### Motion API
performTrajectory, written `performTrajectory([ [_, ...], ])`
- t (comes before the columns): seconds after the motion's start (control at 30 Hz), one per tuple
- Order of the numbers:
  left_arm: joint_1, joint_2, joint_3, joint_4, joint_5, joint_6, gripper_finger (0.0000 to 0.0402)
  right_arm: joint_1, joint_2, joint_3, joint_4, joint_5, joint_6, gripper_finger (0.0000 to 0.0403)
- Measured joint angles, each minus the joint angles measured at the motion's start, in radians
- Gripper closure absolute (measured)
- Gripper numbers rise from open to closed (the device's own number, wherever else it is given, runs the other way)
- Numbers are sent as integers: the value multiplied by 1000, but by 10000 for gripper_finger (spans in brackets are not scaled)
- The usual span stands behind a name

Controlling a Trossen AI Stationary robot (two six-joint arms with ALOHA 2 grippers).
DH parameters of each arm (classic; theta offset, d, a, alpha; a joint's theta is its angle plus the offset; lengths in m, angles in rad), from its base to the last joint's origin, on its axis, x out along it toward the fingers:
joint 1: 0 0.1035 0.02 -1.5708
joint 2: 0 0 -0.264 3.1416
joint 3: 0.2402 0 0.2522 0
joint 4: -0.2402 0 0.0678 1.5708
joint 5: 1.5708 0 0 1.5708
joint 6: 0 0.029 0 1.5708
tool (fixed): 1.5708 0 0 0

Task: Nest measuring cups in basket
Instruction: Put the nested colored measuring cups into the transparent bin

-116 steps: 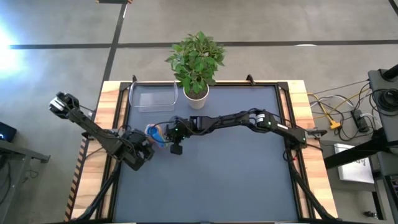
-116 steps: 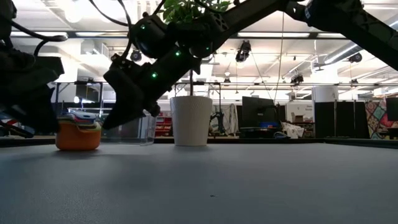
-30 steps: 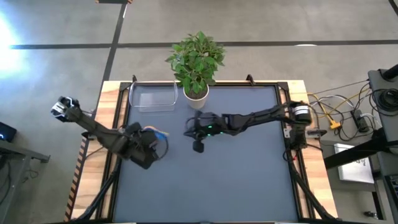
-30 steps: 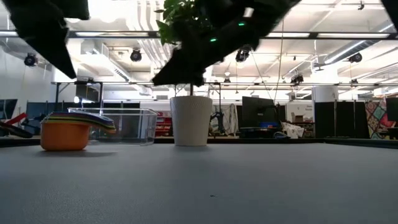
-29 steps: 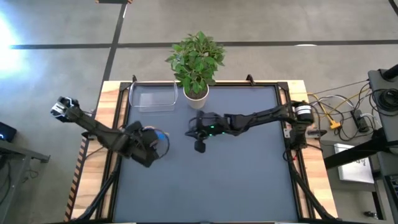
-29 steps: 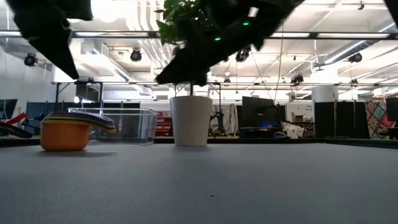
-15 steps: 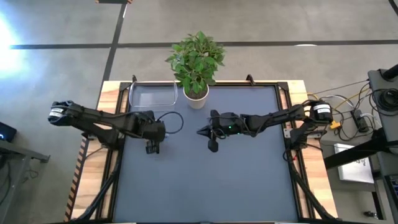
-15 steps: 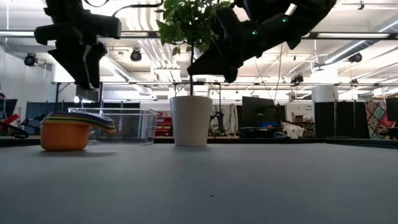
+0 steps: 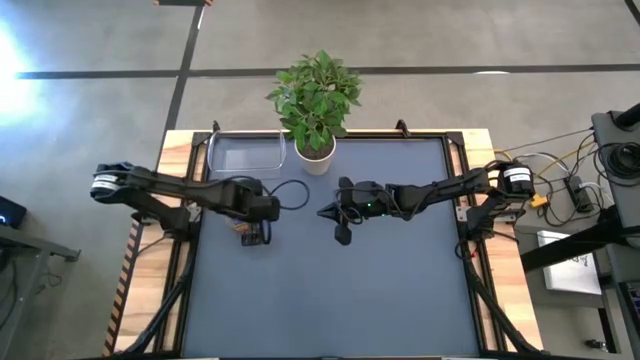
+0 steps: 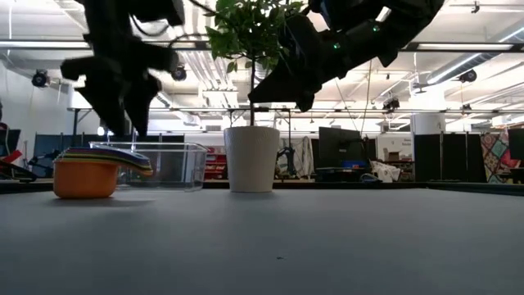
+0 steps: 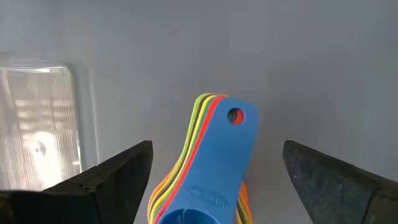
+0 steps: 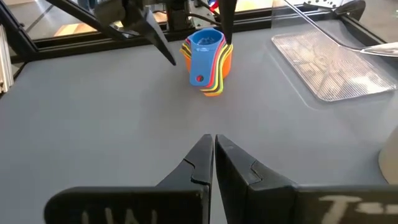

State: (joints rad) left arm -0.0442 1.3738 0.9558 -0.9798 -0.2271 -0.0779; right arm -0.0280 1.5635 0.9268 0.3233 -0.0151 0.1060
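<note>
- The left hand [image 9: 253, 236] hangs above the stack of measuring cups [image 12: 206, 56] near the left edge of the surface [image 9: 330, 290], its two fingers [image 11: 106, 180] spread wide, one on each side of the stack. It grips nothing. That straddle looks like the set-up for coming down and pinching the stack by its sides.
- The measuring cups sit nested on the surface, not in the basket [image 9: 246, 157]. The orange cup is the outer one at the bottom and the blue one lies on top, with the flat handles fanned together and pointing away from the left wrist. Nested this way they can probably be carried as one piece, which would explain why the hand is centred on the whole stack.
- The basket lies empty in the back left corner of the surface, apart from the stack and further toward the back edge. From the level view its clear wall [image 10: 164, 164] shows behind the orange cup, so how much gap lies between them is hard to judge there.
- A potted plant [image 9: 316, 105] stands at the back edge just to the right of the basket; a lift toward the basket should keep clear of its leaves.
- The right hand [image 9: 343, 235] waits above the middle of the surface, fingers pressed together and empty, apparently held back to leave room.
</note>
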Motion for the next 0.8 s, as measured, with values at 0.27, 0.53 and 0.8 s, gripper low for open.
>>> performTrajectory([
  [0.27, 50, 81, 0, 1, 36, 77, 73, 0, 0, 0, -13, 0, -3, 394],
  [0.53, 129, 99, -8, 19, 165, 118, 79, 0, 1, 0, -15, 0, -18, 394],
  [0.8, 186, 100, -38, 50, 168, 151, 100, 4, 1, 0, -29, -1, -31, 394],
])
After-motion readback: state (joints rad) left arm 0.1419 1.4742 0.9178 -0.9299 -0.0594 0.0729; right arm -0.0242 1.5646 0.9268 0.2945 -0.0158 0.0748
